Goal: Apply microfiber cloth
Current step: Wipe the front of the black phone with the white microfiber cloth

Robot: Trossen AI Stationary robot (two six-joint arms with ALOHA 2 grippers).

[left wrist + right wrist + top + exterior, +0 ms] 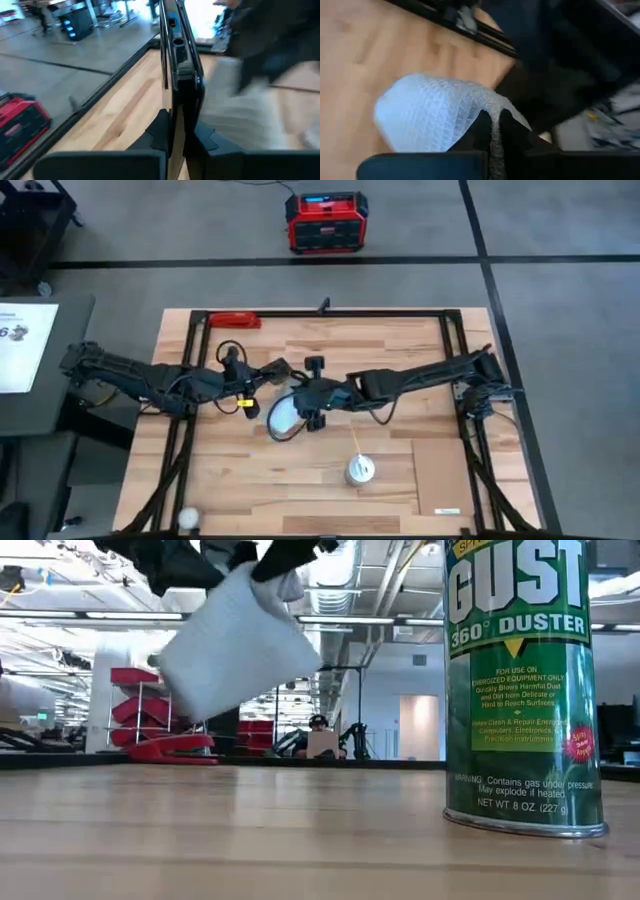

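Note:
The microfiber cloth (235, 640), pale grey-blue, hangs over the middle of the table from my right gripper (305, 402), which is shut on it. In the high view the cloth (283, 417) shows just left of that gripper. My left gripper (248, 385) is shut on a thin black phone (177, 60), seen edge-on in the left wrist view. There the cloth (240, 115) shows blurred right beside one face of the phone. Whether cloth and phone touch, I cannot tell. My left gripper pinches the phone's two flat faces between its two fingers, at the end nearest the wrist (176, 117). The phone runs on past the fingers, lifted clear of the table. My right gripper pinches a bunched edge of the cloth (492, 107) between its two fingers (481, 125). The rest of the cloth spreads beyond the fingers and hangs slack, clear of the table top in the low view.
A green duster can (360, 470) stands upright toward the near edge, right of centre. A tan rectangular patch (440, 475) lies at the near right. A red tool (235, 320) lies at the far left, and a white ball (188, 520) at the near left corner.

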